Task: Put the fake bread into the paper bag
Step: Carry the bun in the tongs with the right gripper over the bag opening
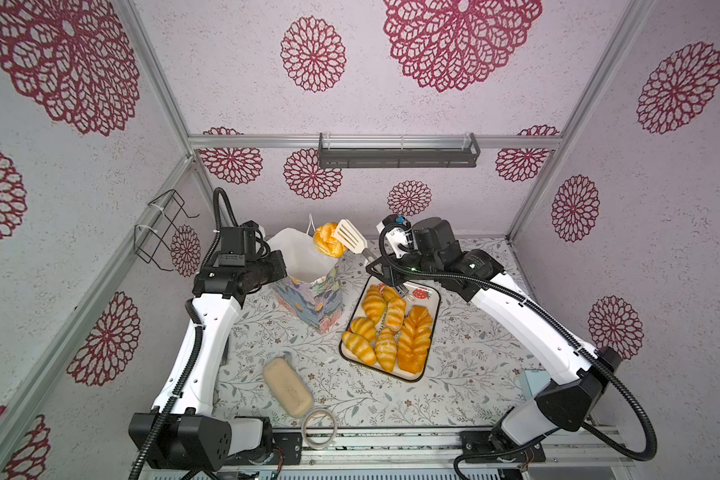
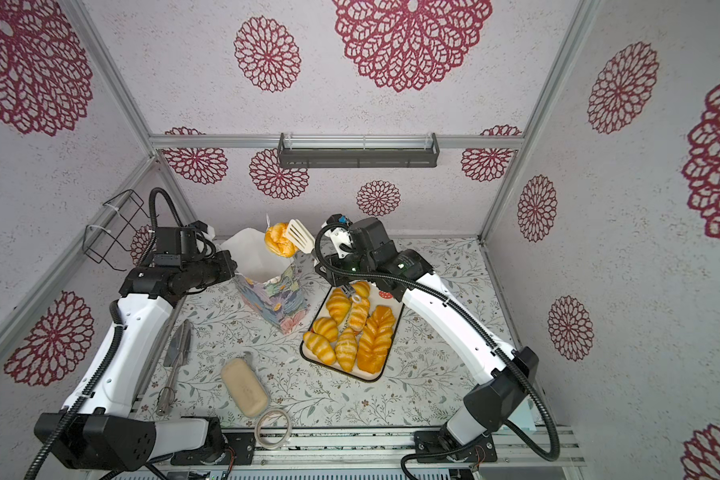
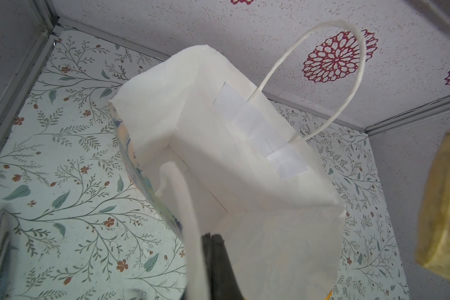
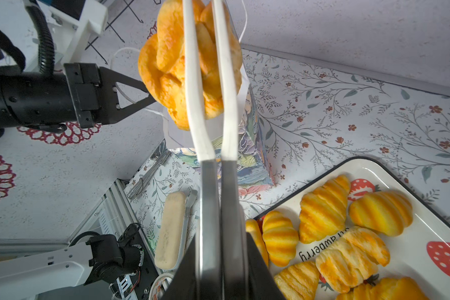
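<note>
Right wrist view shows the right gripper [image 4: 221,262] clamped on the steel handles of the tongs [image 4: 194,104]. Their white plastic tips pinch the round bun [image 4: 166,78], glossy and knotted, above the open mouth of the paper bag [image 1: 308,307] near the back edge of the table [image 1: 474,374]. That arm bends at the elbow and leans in over the tray [image 1: 432,307]. The left gripper [image 4: 147,100], forearm level, is pressed together on the bag's rim. Striped croissants [image 1: 373,305] and a braided loaf [image 1: 414,336] lie on the glazed tray at mid-table.
</note>
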{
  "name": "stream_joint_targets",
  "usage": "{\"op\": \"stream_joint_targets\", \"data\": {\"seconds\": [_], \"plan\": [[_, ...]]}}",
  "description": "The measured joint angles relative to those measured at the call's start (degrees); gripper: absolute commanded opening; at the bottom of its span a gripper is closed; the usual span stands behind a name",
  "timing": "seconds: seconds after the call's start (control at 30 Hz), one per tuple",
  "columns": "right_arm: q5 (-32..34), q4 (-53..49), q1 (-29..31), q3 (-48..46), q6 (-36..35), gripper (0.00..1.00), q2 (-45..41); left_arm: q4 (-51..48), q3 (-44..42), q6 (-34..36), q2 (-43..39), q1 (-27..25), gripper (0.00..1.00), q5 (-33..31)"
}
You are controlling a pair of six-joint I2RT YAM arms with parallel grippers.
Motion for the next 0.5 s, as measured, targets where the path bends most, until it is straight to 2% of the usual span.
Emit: {"op": "stream_joint_targets", "data": {"seconds": [0.5], "plan": [[0.4,-1.8,4.0,5.1,-0.6,0.25,7.8,0.0,-0.7,0.0,0.0,0.0,0.00,0.4]]}}
